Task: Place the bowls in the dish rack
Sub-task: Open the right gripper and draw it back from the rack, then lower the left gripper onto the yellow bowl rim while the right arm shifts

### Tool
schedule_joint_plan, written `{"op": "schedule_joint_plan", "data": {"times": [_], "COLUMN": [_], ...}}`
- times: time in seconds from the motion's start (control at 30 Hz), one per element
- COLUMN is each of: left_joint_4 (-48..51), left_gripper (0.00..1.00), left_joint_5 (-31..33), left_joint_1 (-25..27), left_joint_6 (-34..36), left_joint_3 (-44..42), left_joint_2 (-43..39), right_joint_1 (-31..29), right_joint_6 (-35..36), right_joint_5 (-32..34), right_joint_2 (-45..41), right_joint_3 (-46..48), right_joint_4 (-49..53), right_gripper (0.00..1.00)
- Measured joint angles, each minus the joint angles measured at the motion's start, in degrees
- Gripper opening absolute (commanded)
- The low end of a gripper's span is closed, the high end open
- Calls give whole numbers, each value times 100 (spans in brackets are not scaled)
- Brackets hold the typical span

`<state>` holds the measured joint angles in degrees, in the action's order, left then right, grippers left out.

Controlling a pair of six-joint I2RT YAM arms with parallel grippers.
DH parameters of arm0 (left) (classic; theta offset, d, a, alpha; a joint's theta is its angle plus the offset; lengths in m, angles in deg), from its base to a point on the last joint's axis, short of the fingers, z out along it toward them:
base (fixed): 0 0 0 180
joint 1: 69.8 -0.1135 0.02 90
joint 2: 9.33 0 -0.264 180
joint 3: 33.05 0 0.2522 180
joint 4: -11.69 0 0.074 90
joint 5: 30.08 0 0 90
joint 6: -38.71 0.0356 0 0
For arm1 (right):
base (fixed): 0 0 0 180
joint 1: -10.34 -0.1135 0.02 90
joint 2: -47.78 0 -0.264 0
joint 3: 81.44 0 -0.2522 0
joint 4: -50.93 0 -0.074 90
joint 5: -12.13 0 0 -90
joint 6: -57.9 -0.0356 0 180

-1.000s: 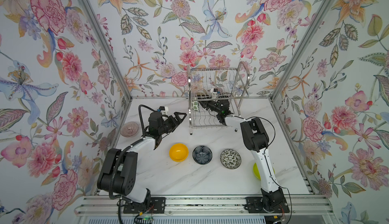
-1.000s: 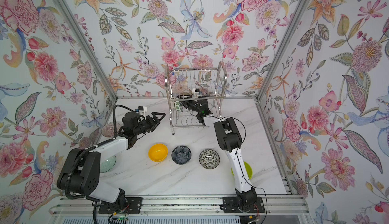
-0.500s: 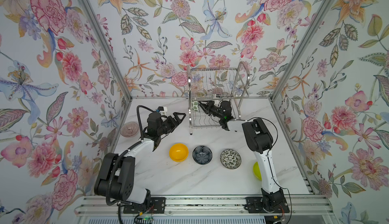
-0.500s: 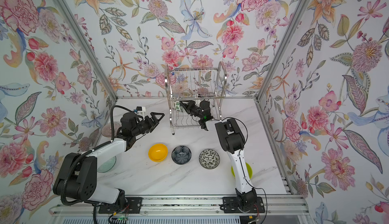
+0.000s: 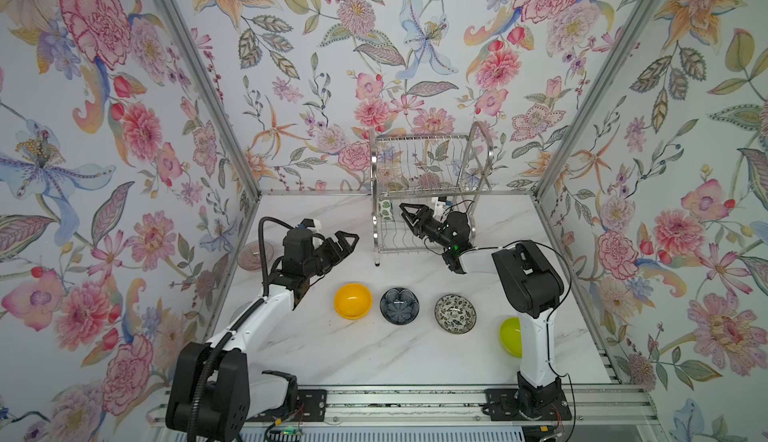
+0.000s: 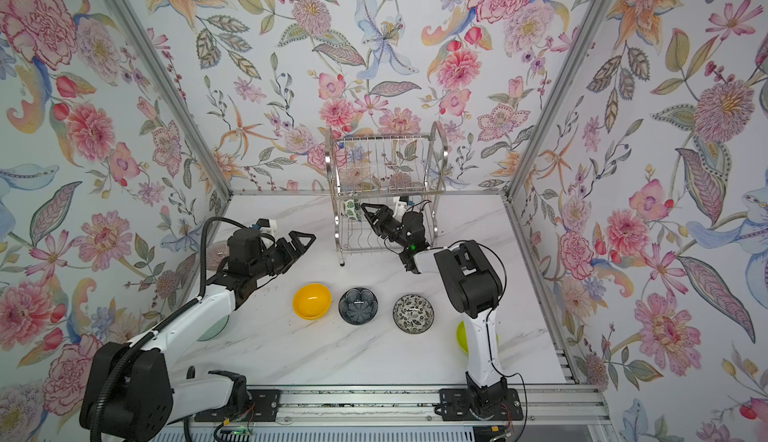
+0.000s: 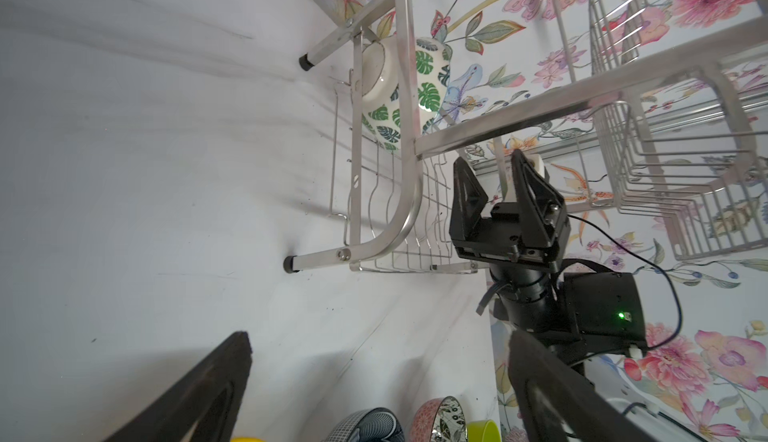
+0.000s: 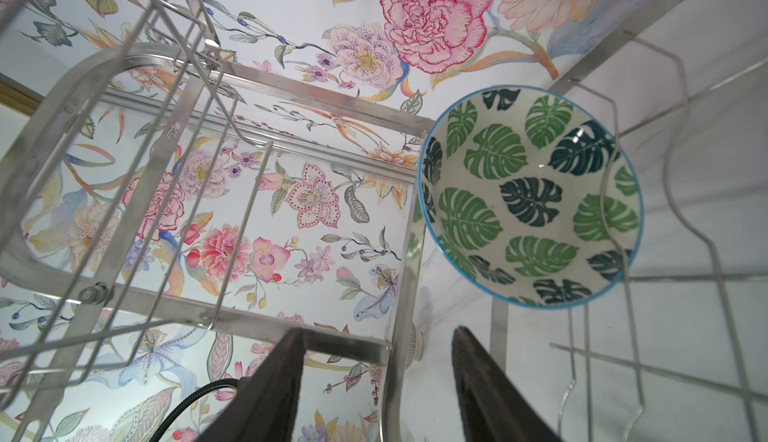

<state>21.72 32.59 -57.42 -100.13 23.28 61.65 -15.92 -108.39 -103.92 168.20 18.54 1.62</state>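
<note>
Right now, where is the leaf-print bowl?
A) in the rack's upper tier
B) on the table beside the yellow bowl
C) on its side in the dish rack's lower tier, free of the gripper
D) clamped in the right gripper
C: the leaf-print bowl rests on its side among the lower-tier wires of the dish rack, while the right gripper stands open short of it with nothing between its jaws.

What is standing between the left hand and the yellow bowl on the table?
Nothing visible. The left hand hangs open, and only bare table lies between it and the yellow bowl.
</note>
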Motion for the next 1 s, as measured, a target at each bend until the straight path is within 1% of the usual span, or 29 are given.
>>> {"op": "schedule_joint_plan", "data": {"times": [0.17,0.23,0.27,0.37,0.47,0.53,0.63,0.73,0.83,0.93,1.0], "left_joint_4": [1145,1596,1781,2256,2514,2579,2588,2514,2352,2146,2118], "left_gripper": [99,99,99,99,99,99,97,92,88,87,86], "left_joint_5": [562,859,975,1390,1720,1926,2142,2218,2247,2249,2271], "left_joint_1": [17,28,33,122,389,625,957,1202,1327,1410,1434], "left_joint_6": [251,323,361,437,437,398,332,247,142,85,81], "left_joint_3": [7,7,4,-90,-365,-597,-907,-1252,-1639,-1991,-2074], "left_joint_2": [-459,-675,-767,-1161,-1674,-1982,-2186,-2170,-2155,-2124,-2057], "right_joint_1": [-181,-282,-326,-511,-776,-973,-1268,-1558,-1812,-2035,-2188], "right_joint_6": [179,343,407,717,1102,1429,2076,2717,3265,3720,4002], "right_joint_5": [120,186,227,310,452,608,953,1456,2033,2618,3040], "right_joint_2": [-667,-1056,-1213,-1788,-2391,-2796,-3268,-3486,-3501,-3493,-3491], "right_joint_3": [680,1005,1130,1458,1709,1770,1698,1456,1189,1040,1012], "right_joint_4": [4,96,164,551,1152,1759,2815,3908,4876,5652,6017], "right_gripper": [82,95,98,99,98,99,99,99,99,99,98]}}
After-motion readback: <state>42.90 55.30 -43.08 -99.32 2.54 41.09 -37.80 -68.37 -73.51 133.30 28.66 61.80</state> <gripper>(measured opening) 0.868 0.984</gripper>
